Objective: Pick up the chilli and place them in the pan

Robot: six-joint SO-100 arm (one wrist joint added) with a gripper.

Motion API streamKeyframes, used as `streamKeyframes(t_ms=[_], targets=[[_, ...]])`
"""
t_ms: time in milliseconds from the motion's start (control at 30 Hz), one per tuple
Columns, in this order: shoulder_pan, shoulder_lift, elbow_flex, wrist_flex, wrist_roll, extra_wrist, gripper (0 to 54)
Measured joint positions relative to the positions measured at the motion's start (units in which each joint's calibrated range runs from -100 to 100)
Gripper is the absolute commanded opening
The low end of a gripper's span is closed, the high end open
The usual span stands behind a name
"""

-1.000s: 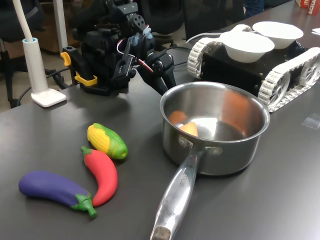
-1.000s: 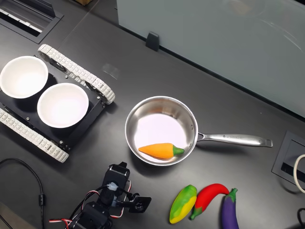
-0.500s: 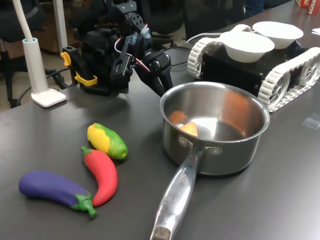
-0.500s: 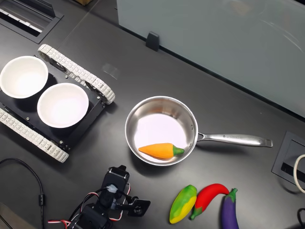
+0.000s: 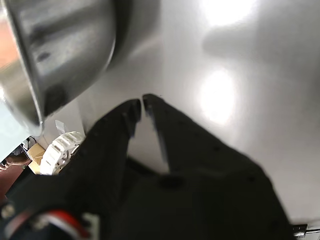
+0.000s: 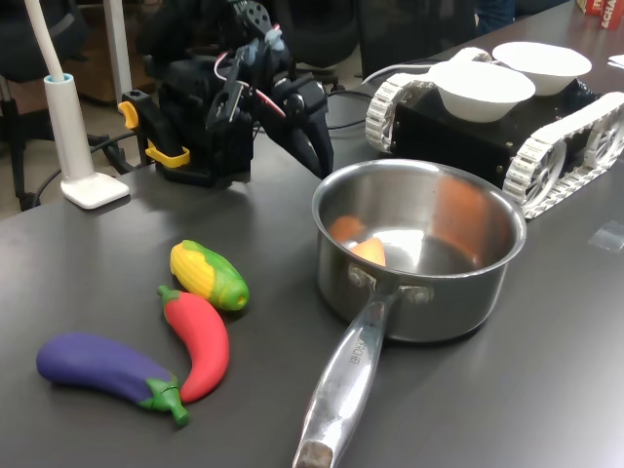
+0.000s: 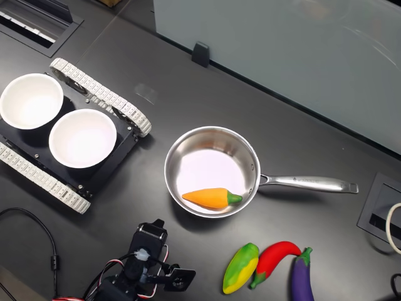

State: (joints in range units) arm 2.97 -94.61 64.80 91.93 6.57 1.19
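Two white bowls [image 7: 83,138] [image 7: 30,100] sit side by side on a black tracked vehicle [image 7: 94,95]. A toy carrot [image 7: 210,198] lies alone. Toy corn [image 6: 209,274] and a purple eggplant [image 6: 105,368] rest on the dark table [image 6: 546,390], a white lamp base [image 6: 94,188] behind.

The tool [image 6: 319,161] has risen slightly, drawing back toward the arm's base.

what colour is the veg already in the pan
Orange with a green stem, a toy carrot; clearest in the second exterior view.
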Motion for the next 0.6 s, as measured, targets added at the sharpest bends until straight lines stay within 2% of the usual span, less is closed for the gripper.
streamKeyframes(t_ms=[233, 433, 600], targets=[[-1.32, 0.08, -5.34, 0.59, 0.39, 0.00, 0.0], [-1.32, 6.40, -13.48, 0.93, 0.93, 0.00, 0.0], [-1.32, 11.36, -21.18, 4.50, 1.51, 0.00, 0.0]])
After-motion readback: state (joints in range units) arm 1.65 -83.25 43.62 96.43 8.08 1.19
